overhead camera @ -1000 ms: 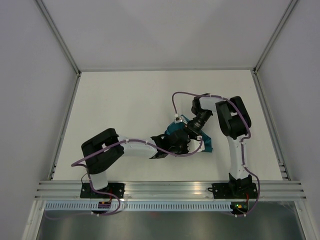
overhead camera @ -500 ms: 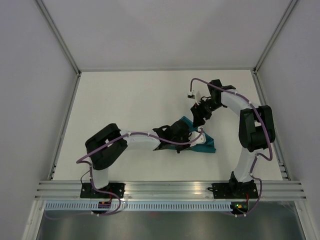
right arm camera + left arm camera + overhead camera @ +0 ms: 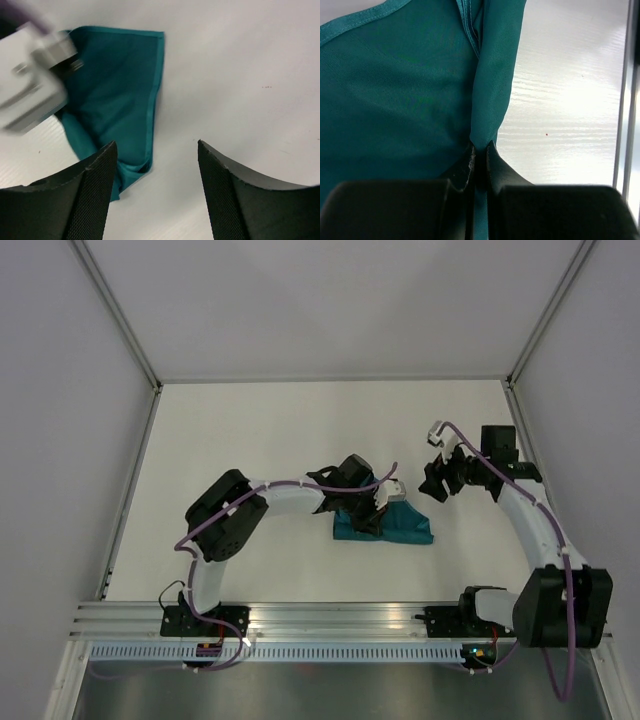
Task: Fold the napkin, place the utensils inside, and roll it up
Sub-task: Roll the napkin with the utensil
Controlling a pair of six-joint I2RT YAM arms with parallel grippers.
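Left gripper [image 3: 480, 150] is clamping a raised fold of the napkin [image 3: 395, 100]; right gripper [image 3: 156, 146] is hanging nearby with its jaws spread, grasping nothing.
The thin, faintly shiny teal cloth is lying bunched near the middle of the white, finely grained table [image 3: 250, 440], which pale grey walls [image 3: 60, 440] are enclosing.

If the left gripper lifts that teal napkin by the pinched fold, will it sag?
Probably: the thin teal cloth napkin bunches into a soft ridge where the left gripper pinches it, so it looks floppy. Its slight sheen suggests it could slide across the smooth white table if pushed.
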